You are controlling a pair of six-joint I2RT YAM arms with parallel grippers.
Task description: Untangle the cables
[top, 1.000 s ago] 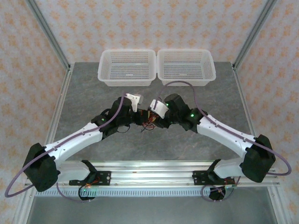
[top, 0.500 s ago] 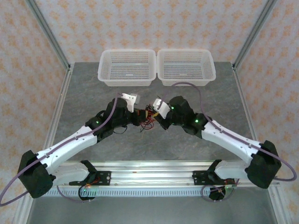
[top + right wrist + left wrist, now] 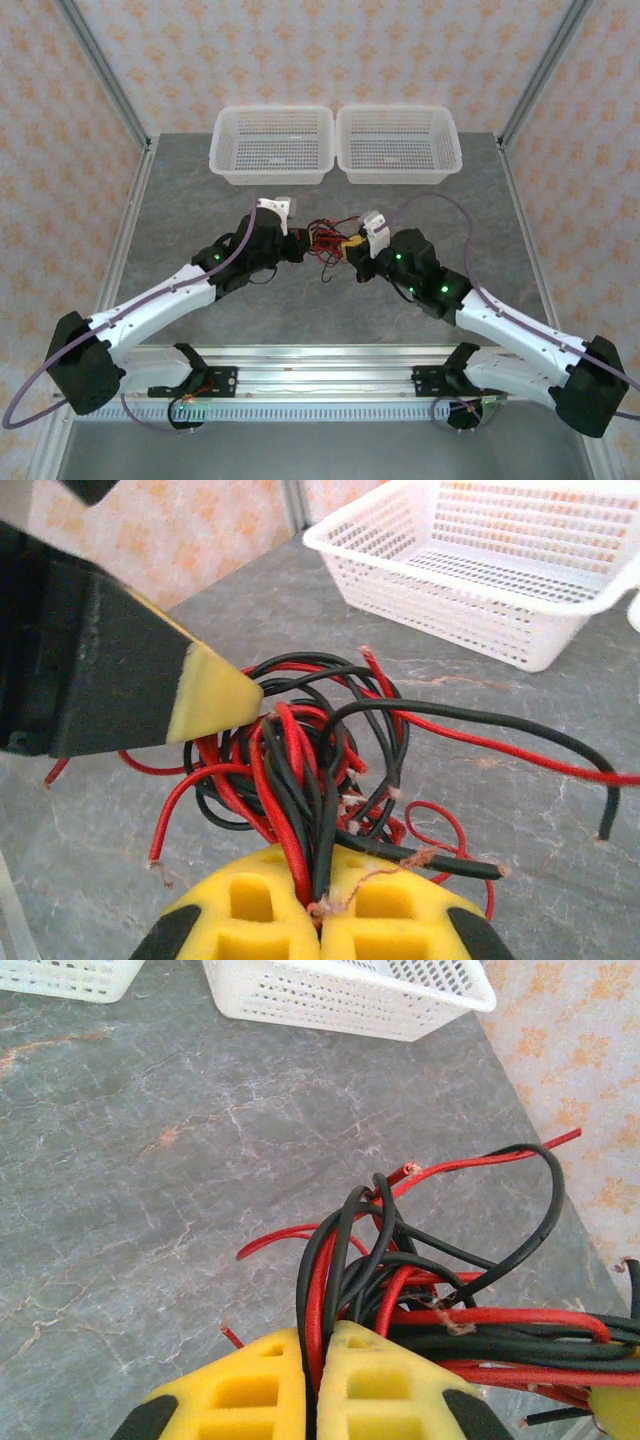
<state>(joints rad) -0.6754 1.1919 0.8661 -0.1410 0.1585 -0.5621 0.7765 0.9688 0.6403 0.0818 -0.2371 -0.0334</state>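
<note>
A knot of thin red and black cables [image 3: 325,242] is pictured held between two robot arms at the middle of a grey table [image 3: 180,195], a little in front of the left basket [image 3: 270,176] and the right basket [image 3: 398,174] at the far edge. The left gripper [image 3: 318,1380] is seen pinched together on a handful of strands, red and black wire being trapped in the seam between its yellow pads. The right gripper [image 3: 322,912] is clamped just as tightly on strands from the opposite side of the bundle. Between the two grips the wires are looped over and through one another in a dense coil, with several loose ends splayed outward; one bare-tipped black end and a long red tail are seen sticking out above the table toward the right. No single wire can be made out lying apart from the rest, and no wire is seen in either basket. The work is judged to be at an early stage: both holds have been taken, but the tangle itself has not yet been opened. Strands would have to be drawn apart and each wire freed in turn.
</note>
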